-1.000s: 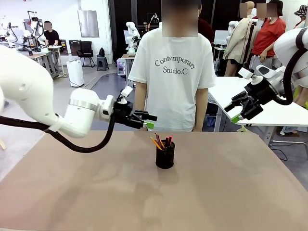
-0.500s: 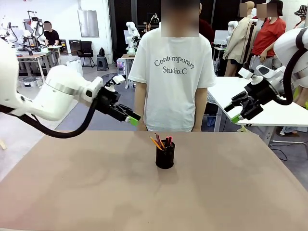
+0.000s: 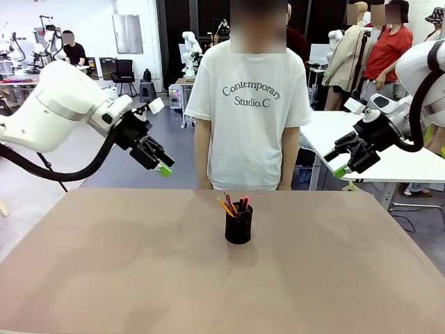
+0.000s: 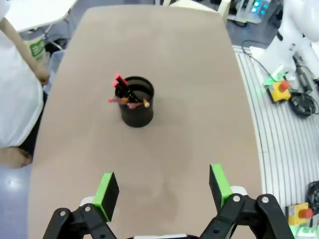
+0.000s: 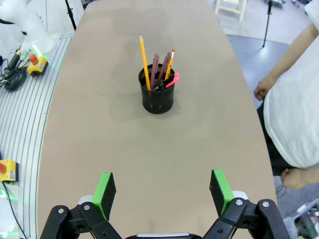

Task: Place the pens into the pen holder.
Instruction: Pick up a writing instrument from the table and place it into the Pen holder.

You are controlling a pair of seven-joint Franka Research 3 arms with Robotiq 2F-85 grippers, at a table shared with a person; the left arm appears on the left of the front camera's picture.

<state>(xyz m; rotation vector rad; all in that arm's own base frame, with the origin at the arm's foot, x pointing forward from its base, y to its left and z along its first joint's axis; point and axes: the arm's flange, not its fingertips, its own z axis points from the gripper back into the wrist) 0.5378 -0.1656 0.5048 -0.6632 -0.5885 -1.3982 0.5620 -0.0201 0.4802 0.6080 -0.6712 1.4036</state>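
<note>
Front view: pen holder stands at frame centre on the table with the pens inside; left gripper upper left and right gripper right, both raised with jaws spread, empty. Left wrist view: holder upper centre-left, green pads apart. Right wrist view: holder upper centre, yellow pencil tallest, jaws spread.
</note>
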